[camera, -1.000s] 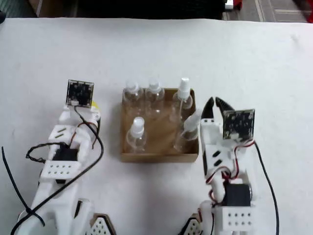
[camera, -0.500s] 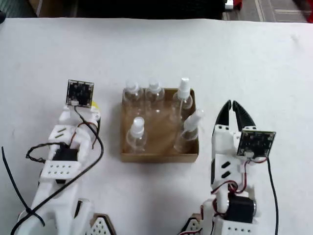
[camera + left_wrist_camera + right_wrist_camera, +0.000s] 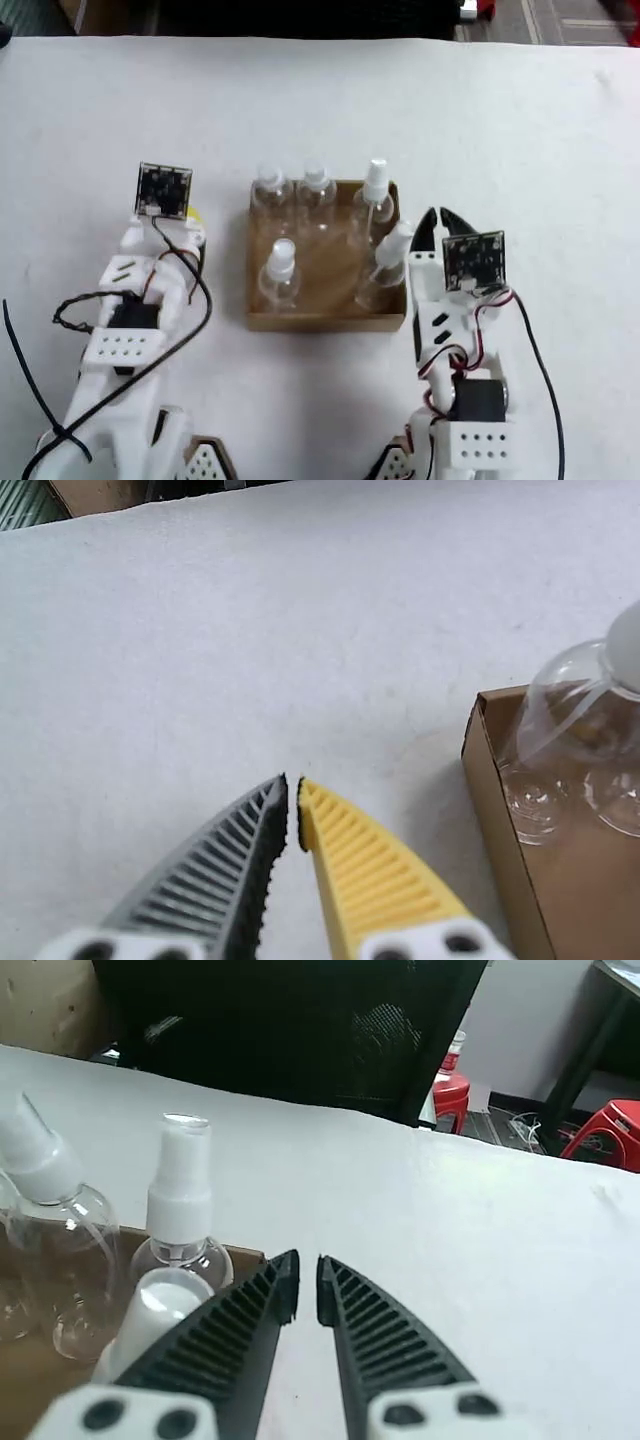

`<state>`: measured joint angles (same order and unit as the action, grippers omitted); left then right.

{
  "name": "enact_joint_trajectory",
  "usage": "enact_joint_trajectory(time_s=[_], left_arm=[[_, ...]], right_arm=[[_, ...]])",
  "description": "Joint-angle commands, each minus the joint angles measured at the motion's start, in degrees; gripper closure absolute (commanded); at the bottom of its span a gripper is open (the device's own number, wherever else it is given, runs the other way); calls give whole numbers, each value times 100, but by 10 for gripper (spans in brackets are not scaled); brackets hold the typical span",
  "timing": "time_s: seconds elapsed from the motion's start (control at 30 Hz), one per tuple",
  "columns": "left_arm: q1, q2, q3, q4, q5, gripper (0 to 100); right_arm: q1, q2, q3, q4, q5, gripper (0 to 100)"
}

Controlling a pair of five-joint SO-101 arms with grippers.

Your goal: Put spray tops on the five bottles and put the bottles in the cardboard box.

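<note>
We see the left gripper (image 3: 292,785) over the white table (image 3: 300,100), just left of the cardboard box (image 3: 325,320), fingers together, empty. Five clear bottles (image 3: 279,272) sit inside the box, all with white spray tops (image 3: 376,170). The right gripper (image 3: 438,214) is just beside the box's right wall, fingers slightly apart, empty.

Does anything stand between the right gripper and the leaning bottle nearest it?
Only the right wall of the cardboard box lies between the right gripper and the leaning bottle, whose spray top rises above it.
</note>
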<state>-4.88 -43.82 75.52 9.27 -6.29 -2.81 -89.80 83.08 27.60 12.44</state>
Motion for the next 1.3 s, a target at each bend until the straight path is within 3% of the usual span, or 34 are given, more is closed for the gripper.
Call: enact_joint_trajectory(time_s=[0.0, 0.6, 0.8, 0.97, 1.13, 1.27], left_arm=[[75, 4, -35, -141, 35, 976], [75, 4, -18, -141, 35, 976], [66, 4, -35, -141, 35, 976], [22, -31, -62, -149, 35, 976], [-400, -31, -35, -501, 79, 976], [-813, -101, -299, -334, 88, 977]], right_arm=[[-189, -382, -35, 224, 35, 981], [-453, -1358, -35, 1033, 62, 981], [286, -1358, -607, 1033, 0, 981], [365, -1358, -1134, 1270, 0, 981], [189, -1349, -1547, 1499, 62, 981], [171, -1349, -2505, 2466, 62, 981]])
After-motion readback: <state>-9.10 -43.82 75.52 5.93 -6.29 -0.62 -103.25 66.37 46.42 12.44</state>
